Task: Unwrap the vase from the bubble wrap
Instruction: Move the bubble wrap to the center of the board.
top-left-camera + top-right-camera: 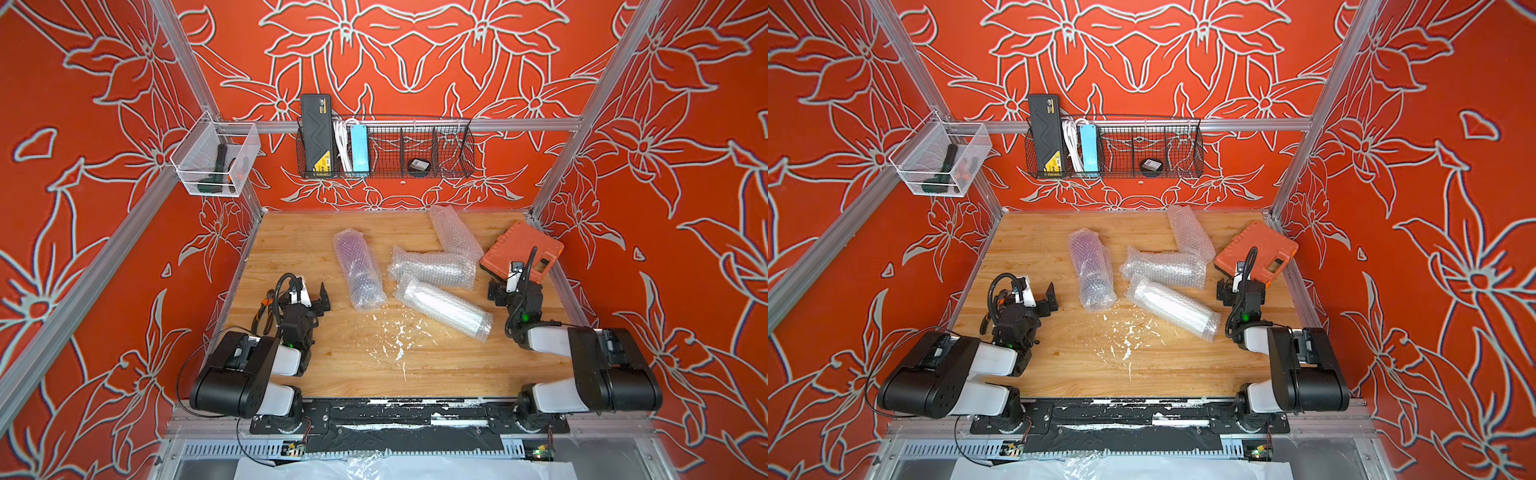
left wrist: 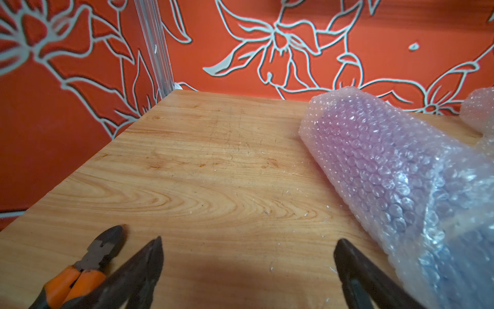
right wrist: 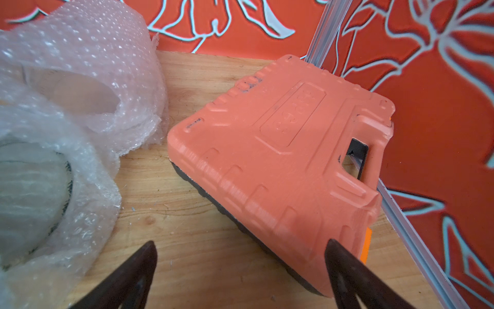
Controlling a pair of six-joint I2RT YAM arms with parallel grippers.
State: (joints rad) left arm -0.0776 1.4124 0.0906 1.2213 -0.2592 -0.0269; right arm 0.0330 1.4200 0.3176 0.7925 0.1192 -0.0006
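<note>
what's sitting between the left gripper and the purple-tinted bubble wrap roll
Nothing visible. Only bare wooden tabletop separates the open left gripper from the purple-tinted bubble wrap roll. The orange-handled pliers lie on the gripper's other side, out of the way.

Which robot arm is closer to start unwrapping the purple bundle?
Left, probably. The left gripper sits open beside the purple bundle; the right gripper points at the orange case instead.
</note>
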